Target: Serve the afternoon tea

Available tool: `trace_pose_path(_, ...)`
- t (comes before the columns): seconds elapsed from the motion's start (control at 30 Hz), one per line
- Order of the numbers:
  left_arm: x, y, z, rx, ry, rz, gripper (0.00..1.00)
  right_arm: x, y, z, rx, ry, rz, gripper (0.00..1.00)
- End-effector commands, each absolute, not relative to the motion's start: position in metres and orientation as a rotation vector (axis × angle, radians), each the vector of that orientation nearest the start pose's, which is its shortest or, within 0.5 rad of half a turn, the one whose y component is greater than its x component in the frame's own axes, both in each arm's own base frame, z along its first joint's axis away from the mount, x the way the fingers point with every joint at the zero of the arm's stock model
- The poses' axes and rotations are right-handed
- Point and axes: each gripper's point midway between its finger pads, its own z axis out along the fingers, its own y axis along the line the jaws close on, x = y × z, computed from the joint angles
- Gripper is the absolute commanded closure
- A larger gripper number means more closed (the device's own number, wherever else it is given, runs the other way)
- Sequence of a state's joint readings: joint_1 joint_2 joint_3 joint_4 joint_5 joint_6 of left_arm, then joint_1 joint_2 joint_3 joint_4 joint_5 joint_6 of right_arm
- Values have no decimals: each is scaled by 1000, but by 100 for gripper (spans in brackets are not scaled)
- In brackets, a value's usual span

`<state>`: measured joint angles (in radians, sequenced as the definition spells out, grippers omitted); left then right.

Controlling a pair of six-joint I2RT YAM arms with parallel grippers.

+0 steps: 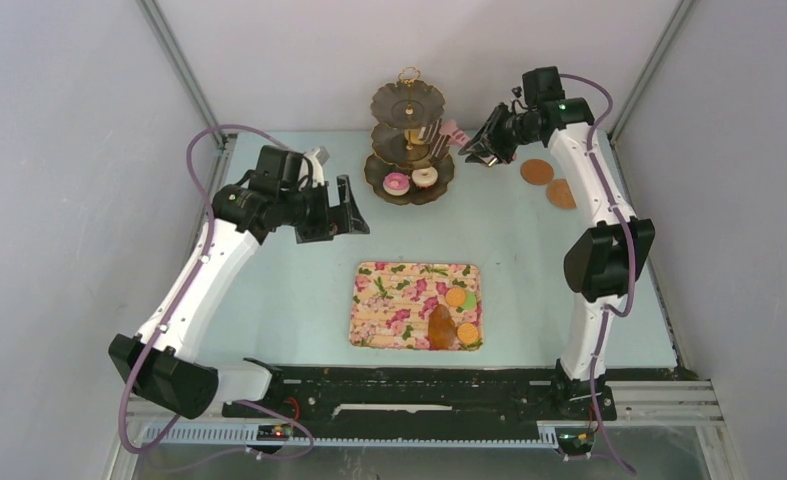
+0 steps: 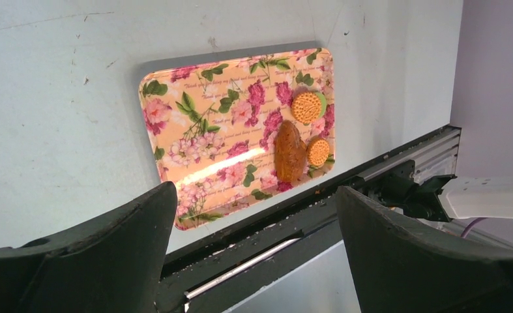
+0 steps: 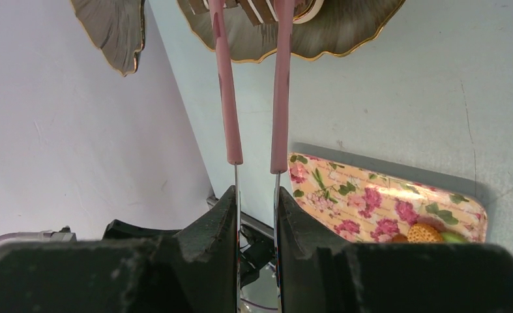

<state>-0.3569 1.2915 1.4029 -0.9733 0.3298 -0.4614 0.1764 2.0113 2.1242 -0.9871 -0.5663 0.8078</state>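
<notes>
Item: 1 striped chocolate slice [image 1: 437, 141], held at the right edge of the middle tier of the 3-tier stand [image 1: 409, 100], with the tips of the pink-handled tongs [image 3: 226, 85] at either side of it.
Handling: judged light, stiff and smooth-sided (may slip); pinch gently across the long flanks.
Grip: right gripper [image 3: 255, 202] clamped on the tongs' metal shanks; left gripper [image 1: 344, 215] spread wide, empty, beside the stand.

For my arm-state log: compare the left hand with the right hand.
The left hand is wide open; the right hand is closed almost fully. The left hand holds nothing; the right hand grips pink-handled tongs. The left hand sits left of the tiered stand, the right hand to its right, with the tongs reaching to the edge of a tier. Both are black.
</notes>
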Motion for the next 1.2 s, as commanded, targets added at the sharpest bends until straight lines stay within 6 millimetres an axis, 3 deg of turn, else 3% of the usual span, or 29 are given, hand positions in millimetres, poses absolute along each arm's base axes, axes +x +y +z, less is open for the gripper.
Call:
trace_pose_path(0.0,269,-179,268,60,2457,-782,2,456,207,273,483,2508,1090,100)
trace_pose_path(0.43,271,-176,269,47,2454,-784,2,438,204,264,355,2582,1022,99)
trace_pose_path(0.57,272,-177,270,48,2452,-795,2,434,211,263,310,2601,1029,98)
trace_pose_path(0.9,269,-175,271,50,2451,-787,2,437,231,263,240,2617,1029,95)
trace_pose_path(1.17,269,-173,269,50,2455,-778,2,435,227,259,227,2630,987,87)
